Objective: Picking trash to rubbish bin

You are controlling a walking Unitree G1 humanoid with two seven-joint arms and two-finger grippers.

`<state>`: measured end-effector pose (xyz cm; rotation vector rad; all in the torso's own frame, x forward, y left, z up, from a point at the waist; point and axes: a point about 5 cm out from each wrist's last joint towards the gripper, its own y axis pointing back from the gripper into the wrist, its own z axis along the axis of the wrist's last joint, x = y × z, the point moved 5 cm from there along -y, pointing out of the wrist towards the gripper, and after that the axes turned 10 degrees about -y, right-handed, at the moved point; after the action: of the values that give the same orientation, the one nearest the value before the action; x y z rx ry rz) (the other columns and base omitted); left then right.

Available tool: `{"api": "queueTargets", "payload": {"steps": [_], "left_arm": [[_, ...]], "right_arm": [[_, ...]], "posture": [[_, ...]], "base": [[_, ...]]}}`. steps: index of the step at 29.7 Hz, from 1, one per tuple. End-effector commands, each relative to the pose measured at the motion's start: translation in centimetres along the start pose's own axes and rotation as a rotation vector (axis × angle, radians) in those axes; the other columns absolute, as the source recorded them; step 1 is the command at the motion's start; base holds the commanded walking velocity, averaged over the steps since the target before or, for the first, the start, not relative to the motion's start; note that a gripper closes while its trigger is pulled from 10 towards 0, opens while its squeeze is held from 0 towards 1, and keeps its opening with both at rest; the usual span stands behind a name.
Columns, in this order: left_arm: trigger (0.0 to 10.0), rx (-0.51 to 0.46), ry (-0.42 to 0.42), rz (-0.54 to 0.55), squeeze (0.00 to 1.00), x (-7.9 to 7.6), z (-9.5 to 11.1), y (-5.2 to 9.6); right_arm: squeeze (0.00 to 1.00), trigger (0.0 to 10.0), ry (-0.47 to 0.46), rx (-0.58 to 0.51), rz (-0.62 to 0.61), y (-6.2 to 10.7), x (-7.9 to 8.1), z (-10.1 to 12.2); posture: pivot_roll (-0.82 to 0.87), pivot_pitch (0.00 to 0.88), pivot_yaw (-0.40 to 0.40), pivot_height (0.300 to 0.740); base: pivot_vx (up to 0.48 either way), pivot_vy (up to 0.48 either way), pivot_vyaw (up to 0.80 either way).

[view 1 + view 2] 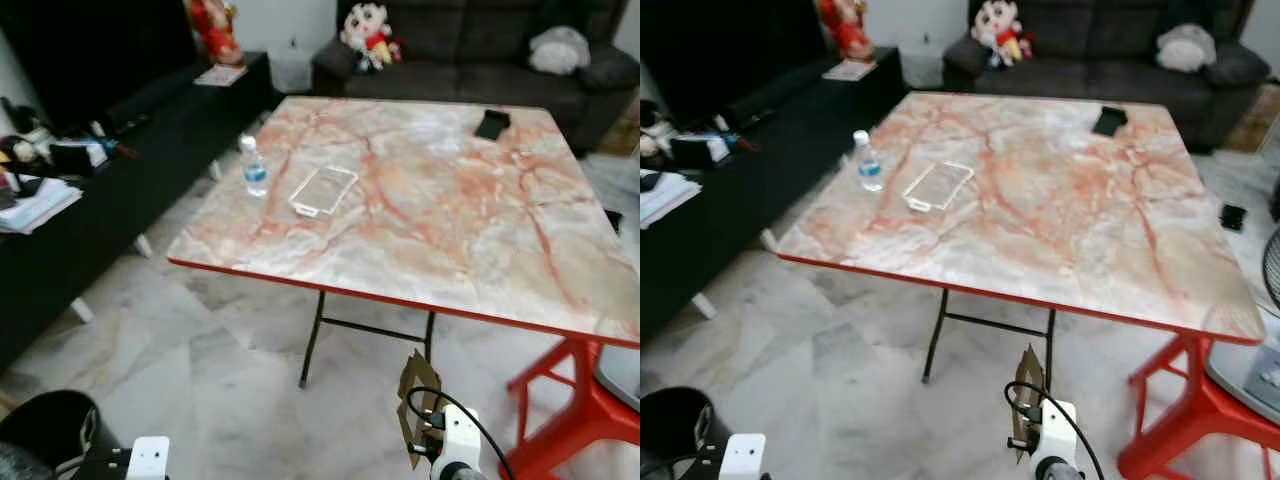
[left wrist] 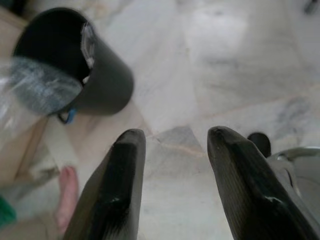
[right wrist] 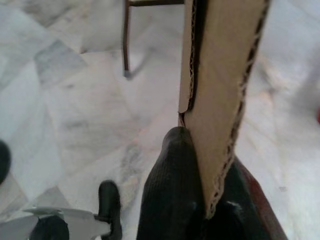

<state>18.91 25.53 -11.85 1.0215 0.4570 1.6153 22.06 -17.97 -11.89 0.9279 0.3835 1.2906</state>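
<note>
Pickup looks done, drop-off not: the right gripper (image 3: 200, 165) is clamped on a cardboard scrap (image 3: 220, 75), its fingers (image 3: 170, 190) pinching the lower edge so the piece stands up on edge between them, sticking out past the tips. In the head views the card (image 1: 417, 400) hangs low in front of the robot, over the marble floor (image 1: 200, 350), just before the near edge of the table (image 1: 420, 200). The bin (image 2: 85, 65), black and round with a clear liner, sits on the floor to the robot's left; its rim also shows at the lower left corner (image 1: 50, 425), well apart from the card. So what's left, I'd judge: carry the card across to the left, get it over the bin mouth, release. The left gripper (image 2: 172, 150) is low near the bin, fingers spread wide with nothing between them, pointing at bare floor just beside the bin. A bottle (image 1: 255, 168), a clear tray (image 1: 323, 190) and a dark object (image 1: 492, 124) sit on the table, possibly more trash to clear.
</note>
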Motion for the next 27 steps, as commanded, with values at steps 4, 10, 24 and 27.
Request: {"api": "queueTargets", "payload": {"steps": [4,10,24,27], "left_arm": [[10.0,0.008,-0.003,0.034,0.0,1.8,-0.1,-0.2],[10.0,-0.007,0.005,0.048,0.0,2.2,0.4,-0.3],[10.0,0.058,0.06,0.063,0.0,1.5,-2.2,0.4],[10.0,0.062,0.061,0.06,0.0,1.2,-2.3,0.5]], "right_arm": [[0.0,10.0,0.007,-0.005,0.016,-0.1,0.8,0.1],[0.0,10.0,0.029,-0.004,0.02,-0.1,0.5,0.3],[0.0,10.0,0.073,-0.009,0.045,-0.4,1.1,1.2],[0.0,10.0,0.067,-0.016,0.045,-0.4,1.1,1.4]], "posture": [[0.02,0.0,0.062,0.74],[0.03,0.0,0.031,0.74],[0.03,0.0,-0.001,0.74],[0.02,0.0,-0.006,0.74]], "base": [[0.0,0.0,0.8],[0.0,0.0,0.8],[0.0,0.0,0.8],[0.0,0.0,0.8]]}}
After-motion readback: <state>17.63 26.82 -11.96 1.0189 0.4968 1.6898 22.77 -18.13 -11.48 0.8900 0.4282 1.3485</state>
